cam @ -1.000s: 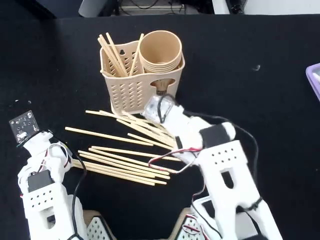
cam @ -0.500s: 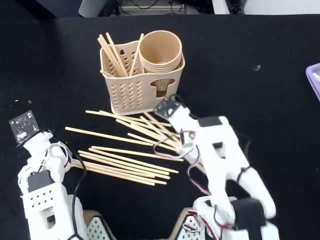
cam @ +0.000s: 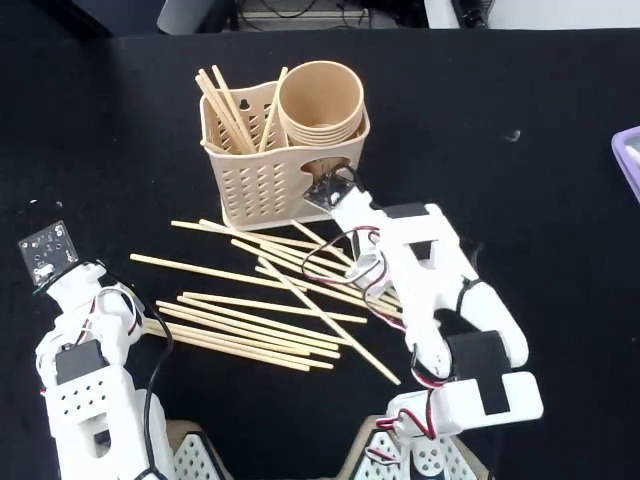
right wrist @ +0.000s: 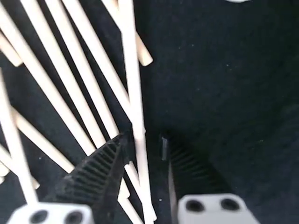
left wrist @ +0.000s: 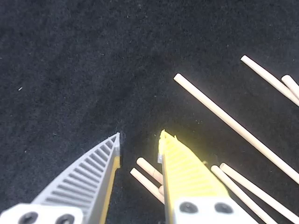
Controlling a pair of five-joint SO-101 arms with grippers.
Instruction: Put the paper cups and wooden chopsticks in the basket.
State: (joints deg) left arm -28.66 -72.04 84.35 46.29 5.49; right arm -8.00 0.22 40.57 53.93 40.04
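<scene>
The beige slotted basket [cam: 262,178] stands at the back centre. It holds stacked paper cups [cam: 320,100] and several wooden chopsticks [cam: 232,110]. Several loose chopsticks [cam: 235,335] lie fanned on the black table in front of it, one long stick [cam: 330,320] lying diagonally across the others. My right arm's wrist [cam: 340,205] hangs over the fan close to the basket. The right gripper [right wrist: 141,139] is open, with one chopstick [right wrist: 133,84] running between its fingers, a gap on each side. My left gripper [left wrist: 138,137] is open low over the table, with chopstick ends [left wrist: 149,175] beside its yellow finger [left wrist: 182,172].
A purple container edge [cam: 628,155] shows at the far right. The left arm [cam: 75,330] sits at the front left corner. Bare black table stretches to the right of the basket and along the back.
My right arm has swung forward and lowered its wrist toward the basket's front. One chopstick has turned to lie diagonally across the pile. The left arm has not moved.
</scene>
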